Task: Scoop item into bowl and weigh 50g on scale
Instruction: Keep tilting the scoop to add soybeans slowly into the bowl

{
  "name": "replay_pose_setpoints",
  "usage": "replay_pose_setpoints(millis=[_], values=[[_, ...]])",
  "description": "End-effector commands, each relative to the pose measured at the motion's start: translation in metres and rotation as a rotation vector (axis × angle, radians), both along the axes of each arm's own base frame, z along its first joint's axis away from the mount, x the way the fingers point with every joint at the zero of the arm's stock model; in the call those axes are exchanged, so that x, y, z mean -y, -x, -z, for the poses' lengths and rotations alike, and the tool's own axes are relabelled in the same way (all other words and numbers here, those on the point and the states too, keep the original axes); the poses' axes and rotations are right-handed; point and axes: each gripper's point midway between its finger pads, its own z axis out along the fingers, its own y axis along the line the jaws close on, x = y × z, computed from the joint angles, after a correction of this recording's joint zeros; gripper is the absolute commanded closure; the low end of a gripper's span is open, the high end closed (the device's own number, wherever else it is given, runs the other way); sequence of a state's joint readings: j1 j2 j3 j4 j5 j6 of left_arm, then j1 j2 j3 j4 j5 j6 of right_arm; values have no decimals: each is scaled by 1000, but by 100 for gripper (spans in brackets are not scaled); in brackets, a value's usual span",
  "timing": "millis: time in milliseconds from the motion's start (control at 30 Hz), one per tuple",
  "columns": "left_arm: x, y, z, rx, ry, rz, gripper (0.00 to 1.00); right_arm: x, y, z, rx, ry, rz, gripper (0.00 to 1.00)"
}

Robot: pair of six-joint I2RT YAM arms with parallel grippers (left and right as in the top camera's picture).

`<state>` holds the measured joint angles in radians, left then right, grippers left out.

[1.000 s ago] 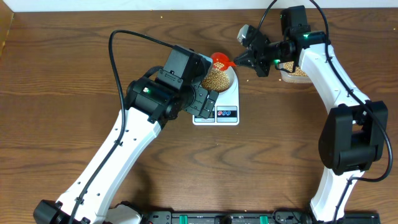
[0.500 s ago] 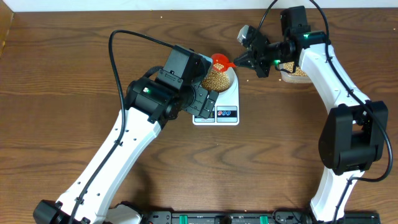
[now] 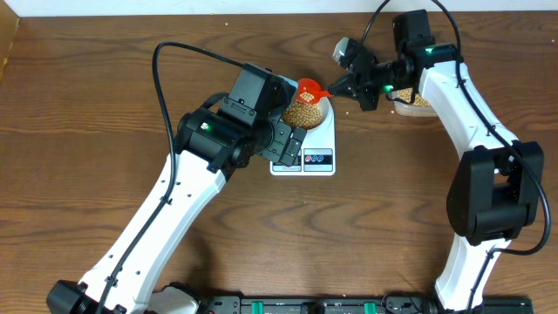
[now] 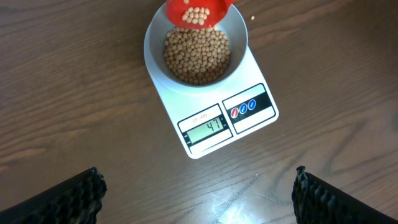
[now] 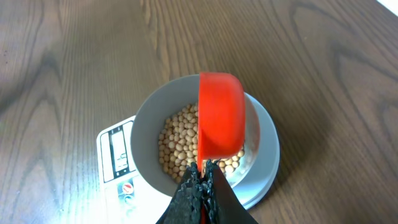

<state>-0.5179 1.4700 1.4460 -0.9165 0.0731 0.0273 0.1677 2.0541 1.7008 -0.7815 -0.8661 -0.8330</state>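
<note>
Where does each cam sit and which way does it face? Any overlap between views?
Overhead: fixed above the table, looking straight down; left arm and right arm show.
Left wrist: above the scale, facing down; the open left hand shows only fingertips in the bottom corners.
Right wrist: facing down along the red scoop over the bowl; the shut right hand grips its handle.
Shared: all three see bowl, beans, scale.

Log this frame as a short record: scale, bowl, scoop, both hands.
scale: on table, display reads 47
bowl: on scale, holds beans
scoop: red, over bowl, a few beans in it
right hand: shut on scoop handle
left hand: open, above scale, holding nothing
status: under 50, not done
</note>
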Motion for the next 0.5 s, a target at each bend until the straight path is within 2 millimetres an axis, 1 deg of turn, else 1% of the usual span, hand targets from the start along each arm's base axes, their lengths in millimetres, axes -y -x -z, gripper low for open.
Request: replay_pose_setpoints(millis=[0, 100, 467], values=[[-1, 1, 6, -15, -13, 7, 2, -2, 1, -17, 57, -1, -12, 99], [-1, 1, 6, -15, -13, 7, 2, 3, -4, -13, 71, 37, 10, 99], [-1, 1, 6, -15, -13, 7, 2, 2, -4, -13, 69, 32, 7, 99]])
